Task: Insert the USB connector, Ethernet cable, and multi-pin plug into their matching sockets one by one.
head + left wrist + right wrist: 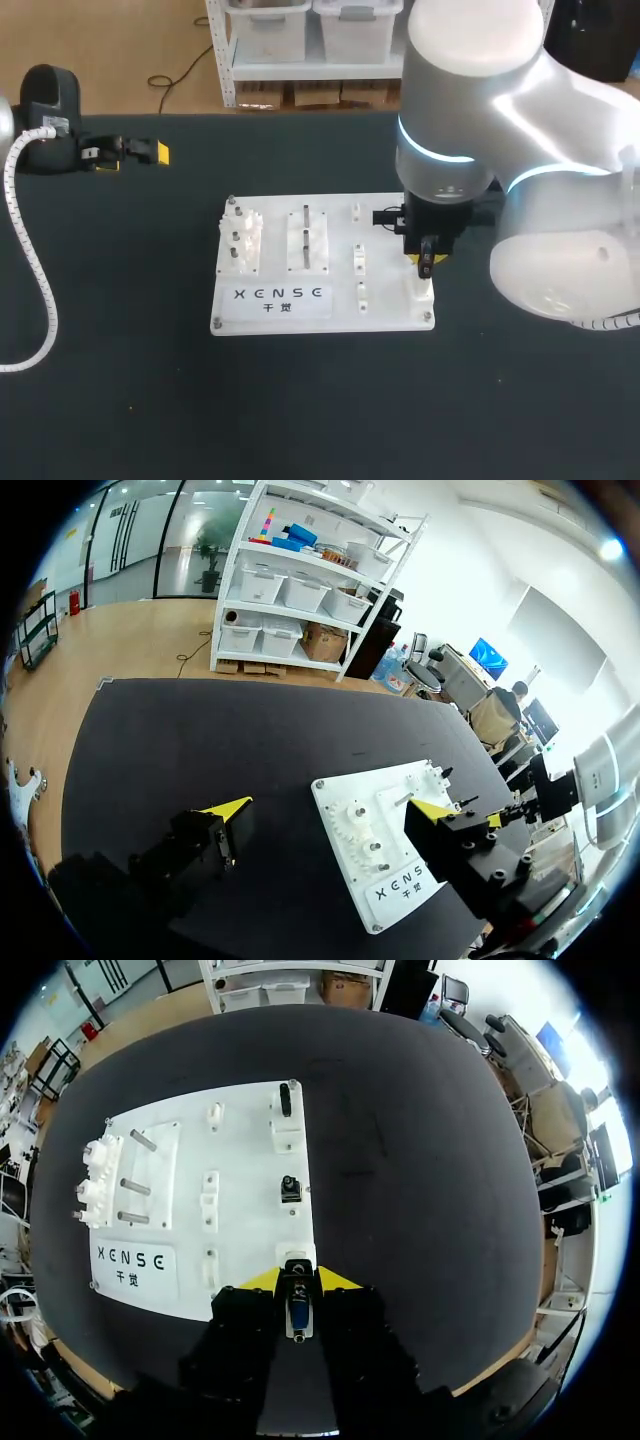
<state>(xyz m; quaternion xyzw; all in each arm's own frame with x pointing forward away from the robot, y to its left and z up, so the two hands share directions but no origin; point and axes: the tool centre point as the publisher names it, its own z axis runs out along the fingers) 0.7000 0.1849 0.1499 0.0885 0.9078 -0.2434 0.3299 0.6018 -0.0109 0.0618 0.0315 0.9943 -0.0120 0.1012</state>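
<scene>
Pinched in my right pincer (298, 1278), the USB connector (298, 1316) hangs over the white board (245, 1150) at its near corner; a black socket (290, 1190) lies ahead. My left pincer (330, 808) stands spread, well aside.

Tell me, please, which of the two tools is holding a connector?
The right tool, at the edge of the white board, is shut on a connector; the left tool stands open and empty over bare table, away from the board.
</scene>
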